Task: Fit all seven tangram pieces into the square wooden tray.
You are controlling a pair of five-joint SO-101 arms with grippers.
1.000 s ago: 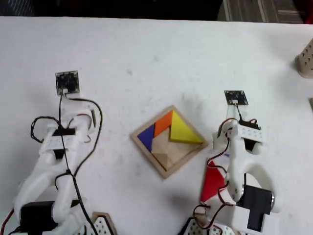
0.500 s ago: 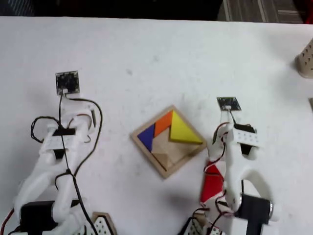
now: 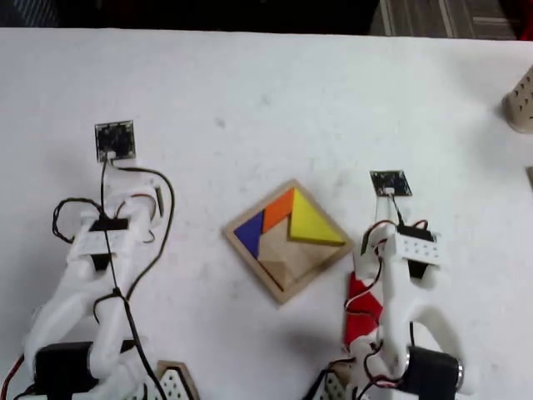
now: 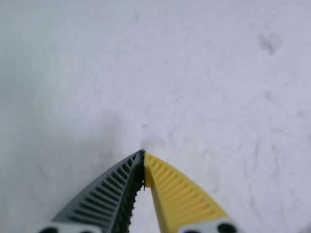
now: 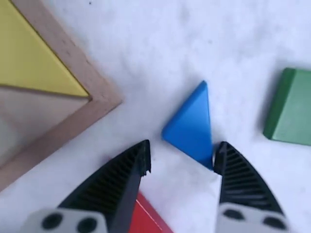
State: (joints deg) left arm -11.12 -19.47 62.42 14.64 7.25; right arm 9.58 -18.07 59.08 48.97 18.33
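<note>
At the tray's (image 3: 281, 296) four o'clock, the right claw (image 5: 182, 155) gapes empty astride the blue triangle's (image 5: 192, 126) corner; closing there could squirt it away. The left claw (image 4: 143, 162) is closed, empty.

Tray (image 3: 317, 272) holds yellow triangle (image 3: 312, 223), orange piece (image 3: 279, 212), blue piece (image 3: 249, 235); red triangle (image 3: 361, 309) outside.

The right end effector (image 5: 183, 145) stands spread, a blue triangle (image 5: 192, 124) seemingly touching one fingertip.
</note>
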